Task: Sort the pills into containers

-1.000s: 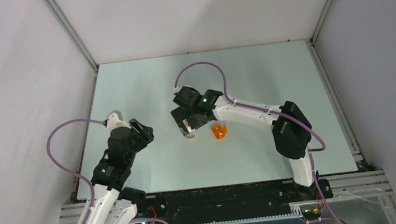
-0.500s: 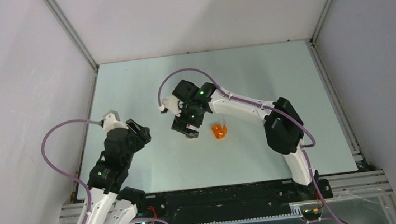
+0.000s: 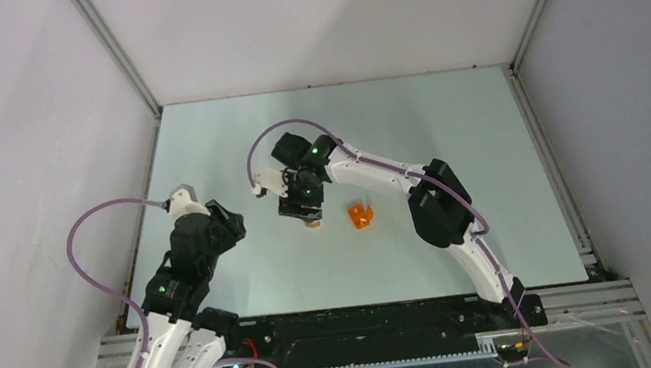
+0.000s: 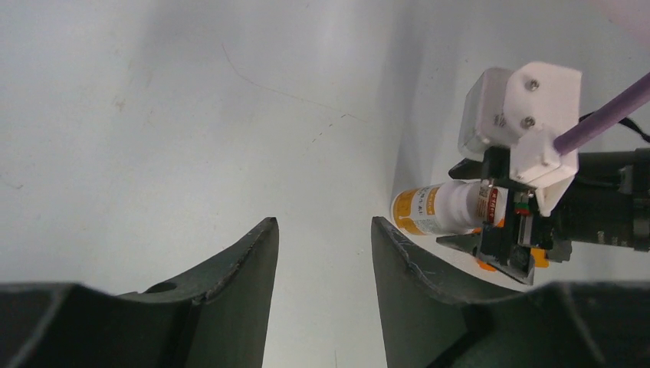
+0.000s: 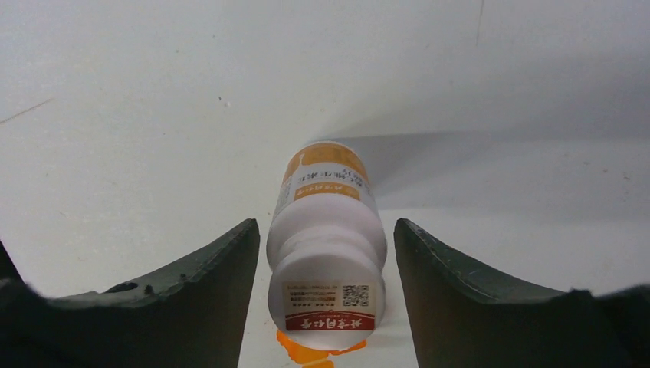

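The white pill bottle (image 5: 326, 253) is sitting a little left of the tabletop's (image 3: 446, 133) centre, somewhat closer to the near edge than the far one. Its white cap (image 5: 329, 307) is on, with a red-marked sticker facing the right wrist camera, so whatever is inside is staying hidden. From the left wrist view it is looking as if it is lying on its side, though I cannot tell this for sure.

The orange cup (image 3: 361, 215) is standing just to the right of the bottle, near it but apart. It is showing too small from above to make out any contents. In the left wrist view only orange slivers are peeking from behind the right arm's wrist.

The right gripper (image 5: 326, 224) is straddling the bottle's cap end with its jaws partly open. A thin strip of table is showing on each side, so they are not gripping it.

The left gripper (image 4: 324, 221) is hovering near the tabletop's left edge, well apart from both containers. Its jaws are partly open and are holding nothing.
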`<move>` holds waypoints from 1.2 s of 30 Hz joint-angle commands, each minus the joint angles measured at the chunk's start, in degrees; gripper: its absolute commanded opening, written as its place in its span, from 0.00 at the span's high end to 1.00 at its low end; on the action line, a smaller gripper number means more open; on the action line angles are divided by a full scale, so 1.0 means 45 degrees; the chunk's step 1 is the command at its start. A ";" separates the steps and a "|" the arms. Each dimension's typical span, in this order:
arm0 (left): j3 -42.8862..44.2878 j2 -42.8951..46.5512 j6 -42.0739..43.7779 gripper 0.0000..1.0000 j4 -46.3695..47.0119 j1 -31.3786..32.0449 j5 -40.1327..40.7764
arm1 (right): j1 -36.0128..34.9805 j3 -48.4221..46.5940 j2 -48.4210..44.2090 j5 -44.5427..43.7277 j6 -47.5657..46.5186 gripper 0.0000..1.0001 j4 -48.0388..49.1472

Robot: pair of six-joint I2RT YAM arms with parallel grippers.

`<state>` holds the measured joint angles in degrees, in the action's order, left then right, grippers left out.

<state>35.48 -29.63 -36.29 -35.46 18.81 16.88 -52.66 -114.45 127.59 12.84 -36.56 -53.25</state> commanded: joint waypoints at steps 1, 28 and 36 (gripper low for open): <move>0.0614 -0.0091 0.0435 0.47 -0.0014 -0.0087 0.0167 | 0.0124 -0.1162 0.0370 0.0692 -0.0454 0.33 -0.0705; 0.0455 -0.0439 -0.0009 0.51 0.0346 -0.0096 -0.0086 | -0.0662 0.0102 -0.1062 -0.6544 1.4188 0.67 0.1647; 0.0177 -0.0608 -0.0183 0.50 0.0843 -0.0093 -0.0341 | -0.0948 -0.0519 -0.0797 -0.9096 1.9026 0.68 -0.0414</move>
<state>35.48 -31.92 -36.03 -34.74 18.81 16.05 -56.36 -114.04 126.87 -19.38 32.05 -50.57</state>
